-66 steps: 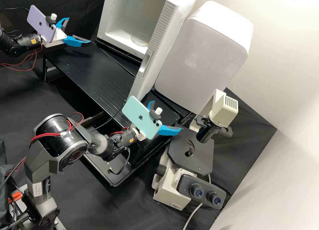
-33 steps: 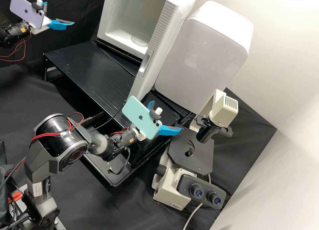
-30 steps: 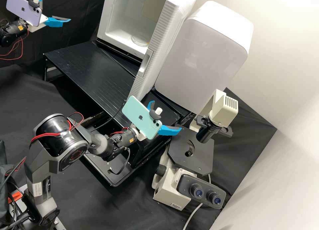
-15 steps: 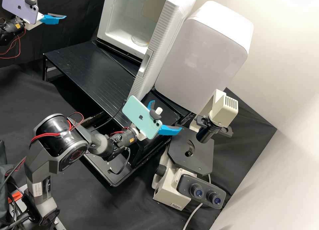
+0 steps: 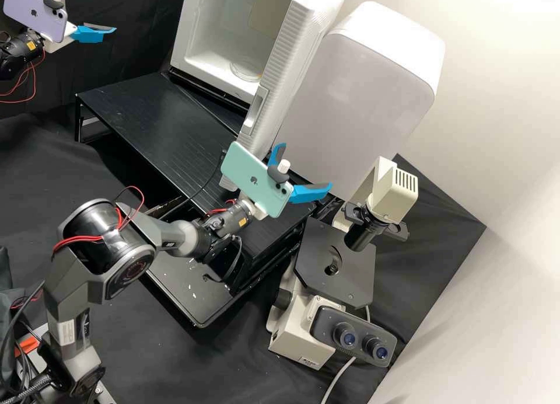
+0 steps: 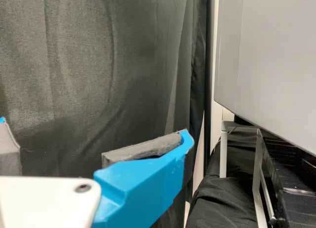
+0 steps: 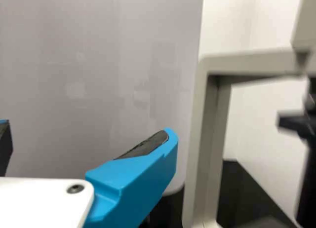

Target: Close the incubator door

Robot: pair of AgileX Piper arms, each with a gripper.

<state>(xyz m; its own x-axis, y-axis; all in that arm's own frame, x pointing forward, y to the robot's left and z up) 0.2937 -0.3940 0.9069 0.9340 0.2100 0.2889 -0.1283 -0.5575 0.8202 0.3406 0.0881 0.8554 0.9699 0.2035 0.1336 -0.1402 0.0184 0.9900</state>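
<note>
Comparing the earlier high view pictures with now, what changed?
In the high view, the left pincer moved up and left, away from the open incubator door; the right pincer rose and shifted slightly right. Neither took hold of or let go of anything. The door and the microscope stayed put.

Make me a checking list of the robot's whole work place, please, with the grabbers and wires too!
Surface: black bench; a black raised stand under the incubator.
Job's things: incubator with its door wide open; round clear dish inside.
Clutter: microscope; grey-fronted white cabinet.
Grippers: left gripper open, holding nothing; right gripper open, holding nothing, near the door. Each carries a phone on top.
Cables: red wires on both arms; pale cable by the microscope.
Surroundings: black curtain, pale wall.
</note>
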